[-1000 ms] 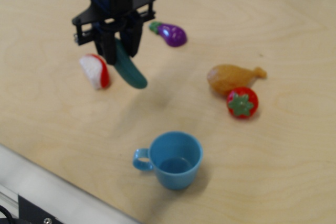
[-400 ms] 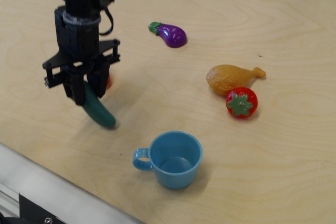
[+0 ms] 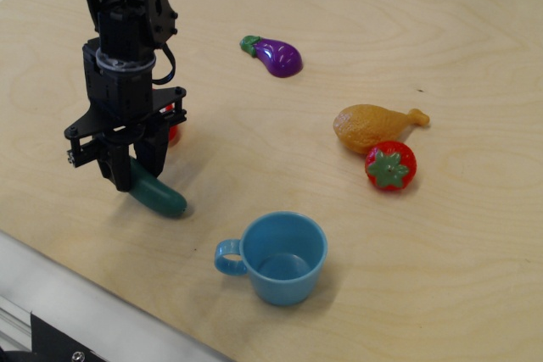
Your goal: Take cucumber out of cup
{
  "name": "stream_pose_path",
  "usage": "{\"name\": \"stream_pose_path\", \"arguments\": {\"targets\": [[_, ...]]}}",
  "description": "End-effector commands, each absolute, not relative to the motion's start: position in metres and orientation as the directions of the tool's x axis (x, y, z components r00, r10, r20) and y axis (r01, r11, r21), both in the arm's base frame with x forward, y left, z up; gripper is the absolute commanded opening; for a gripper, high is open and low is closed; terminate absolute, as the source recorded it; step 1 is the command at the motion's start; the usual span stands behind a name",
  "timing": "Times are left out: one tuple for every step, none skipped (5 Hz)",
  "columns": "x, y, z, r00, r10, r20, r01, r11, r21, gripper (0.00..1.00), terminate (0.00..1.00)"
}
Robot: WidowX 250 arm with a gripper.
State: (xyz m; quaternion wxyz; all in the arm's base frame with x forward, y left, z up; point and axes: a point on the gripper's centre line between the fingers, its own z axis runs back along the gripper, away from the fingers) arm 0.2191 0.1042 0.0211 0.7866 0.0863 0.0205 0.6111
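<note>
The dark green cucumber [image 3: 158, 196] lies tilted at the table's front left, its lower end on or just above the wood. My black gripper [image 3: 133, 169] is shut on the cucumber's upper end, coming down from above. The light-blue cup [image 3: 282, 258] stands upright and empty at the front centre, handle to the left, a little to the right of the cucumber and apart from it.
A purple eggplant [image 3: 276, 55] lies at the back centre. A toy chicken drumstick [image 3: 373, 125] and a red tomato [image 3: 391, 165] touch each other at the right. A red and white toy [image 3: 172, 125] is mostly hidden behind the gripper. The table's front edge [image 3: 76, 294] runs diagonally at lower left.
The gripper with the cucumber has moved left and toward the front edge, and lowered until the cucumber reaches the table surface. The cup has not moved.
</note>
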Motion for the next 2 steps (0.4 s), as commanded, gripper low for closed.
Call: {"name": "stream_pose_path", "arguments": {"targets": [[0.225,0.101,0.036,0.250,0.963,0.096,-0.962,0.236,0.137,1.00,0.00],[0.226,0.097,0.048,0.253,0.963,0.098,-0.964,0.242,0.113,1.00,0.00]]}}
